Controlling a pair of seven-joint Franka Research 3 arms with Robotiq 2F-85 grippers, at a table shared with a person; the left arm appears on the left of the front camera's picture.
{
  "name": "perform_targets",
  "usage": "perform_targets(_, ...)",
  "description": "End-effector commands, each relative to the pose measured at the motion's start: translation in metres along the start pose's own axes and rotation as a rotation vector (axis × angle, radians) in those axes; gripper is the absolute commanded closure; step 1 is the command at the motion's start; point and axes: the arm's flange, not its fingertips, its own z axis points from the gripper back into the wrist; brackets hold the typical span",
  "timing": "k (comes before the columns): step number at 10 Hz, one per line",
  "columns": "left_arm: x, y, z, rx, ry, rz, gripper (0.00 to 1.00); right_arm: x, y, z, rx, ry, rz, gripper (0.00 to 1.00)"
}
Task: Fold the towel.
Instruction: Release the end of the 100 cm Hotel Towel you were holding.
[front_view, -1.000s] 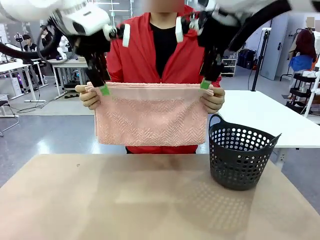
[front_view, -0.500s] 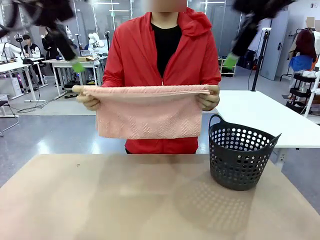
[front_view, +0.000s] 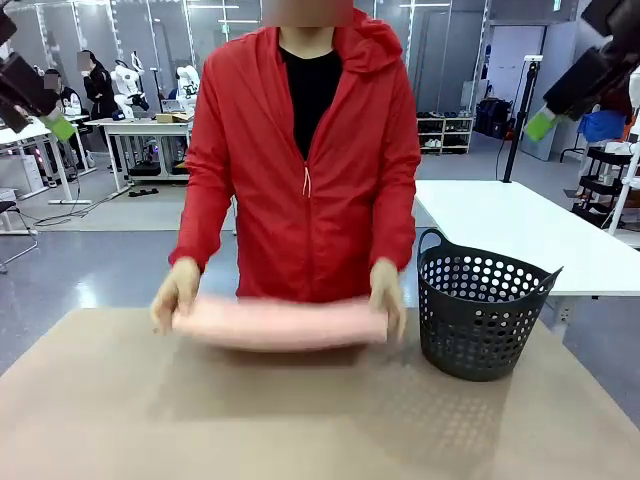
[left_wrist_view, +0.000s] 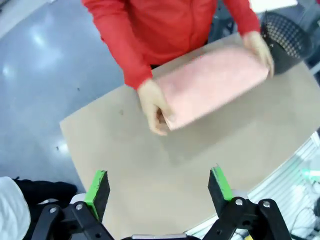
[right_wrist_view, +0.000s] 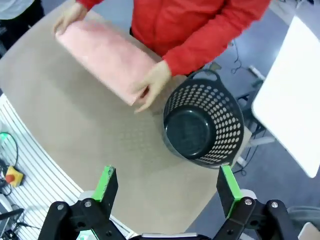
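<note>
Left hand (left_wrist_view: 159, 192) and right hand (right_wrist_view: 169, 192), both spread apart and empty, hover above the bench (front_view: 300, 420); a person holds the folded towel (front_view: 280, 323) beside the basket (front_view: 480, 315).

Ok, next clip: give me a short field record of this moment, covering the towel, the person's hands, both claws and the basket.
towel: pink towel, folded into a long bundle, at the far side of the table
hands: one of the person's hands at each end of the towel, other hand nearer the basket
left claw: left claw open, high above the table, holding nothing
right claw: right claw open, raised above the table edge, holding nothing
basket: dark basket upright on the table beside the towel, nothing inside
</note>
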Motion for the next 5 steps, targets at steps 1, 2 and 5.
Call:
perform_targets(1,-0.016,-0.005,-0.014,-0.014,-0.054,0.071,0.0,-0.006,0.006,-0.017,-0.021,0.011,-0.079,0.0)
perform_targets(2,-0.019,-0.007,-0.013,-0.016,-0.063,0.047,0.0,-0.008,0.008,-0.018,-0.015,-0.003,-0.068,0.0)
perform_targets(5,-0.008,0.001,-0.007,0.002,-0.013,0.041,0.0,-0.004,-0.001,-0.012,0.002,0.011,-0.028,0.0)
